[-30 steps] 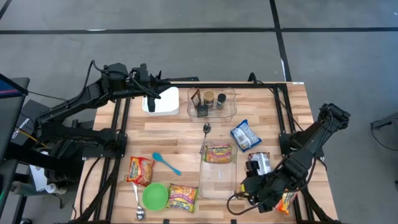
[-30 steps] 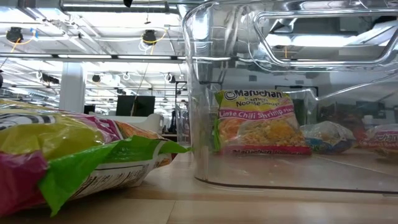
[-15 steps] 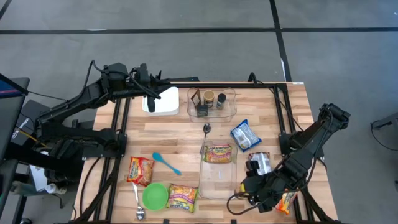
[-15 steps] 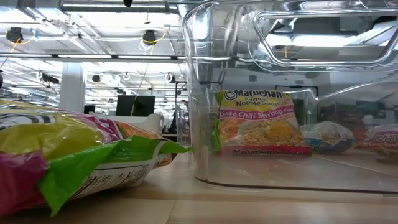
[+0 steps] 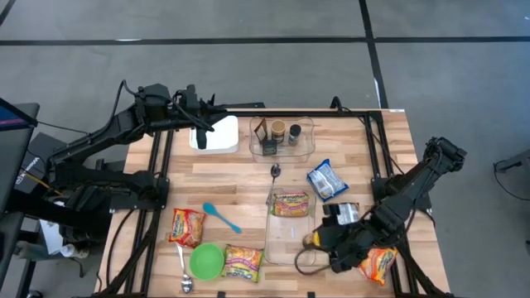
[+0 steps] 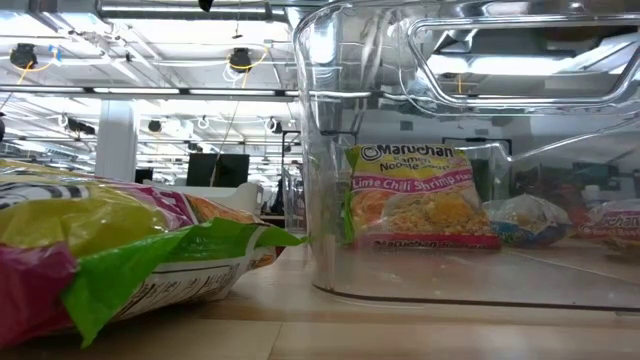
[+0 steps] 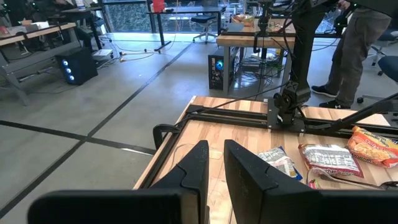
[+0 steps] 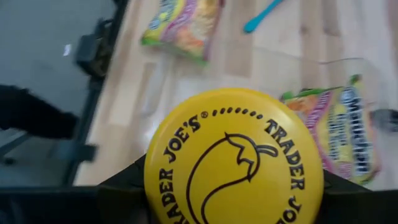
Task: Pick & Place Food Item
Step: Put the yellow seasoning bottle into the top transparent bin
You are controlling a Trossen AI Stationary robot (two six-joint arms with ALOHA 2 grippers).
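My right gripper [image 5: 316, 241] is at the table's near right, beside the near right edge of a clear bin [image 5: 269, 240]. It is shut on a jar with a yellow "Trader Joe's" lid [image 8: 233, 155], and that lid fills the right wrist view. A Lime Chili Shrimp ramen pack [image 5: 290, 204] leans upright in the bin's far end [image 6: 415, 195]. My left gripper [image 5: 204, 124] waits shut at the far left, above a white box [image 5: 214, 138], with nothing between its fingers [image 7: 198, 167]. My right gripper pinches the jar between its two fingers [image 8: 124, 186], one on each side just below the lid's rim [image 8: 155, 186]. The lid's top faces back toward the wrist. The fingers slant down toward the table's left. The jar's body is hidden behind the lid.
Ramen packs [image 5: 187, 225] [image 5: 243, 262], a green bowl [image 5: 206, 260], a blue spoon [image 5: 222, 217] and a metal spoon [image 5: 184, 269] lie near left. Snack packs [image 5: 326, 180] [image 5: 346, 214] and an orange pack [image 5: 377, 265] lie on the right. A small bin of jars [image 5: 282, 136] stands at the back.
My right gripper has moved a little toward the table's back, carrying the jar with it. The orange pack that it covered now lies in plain view.
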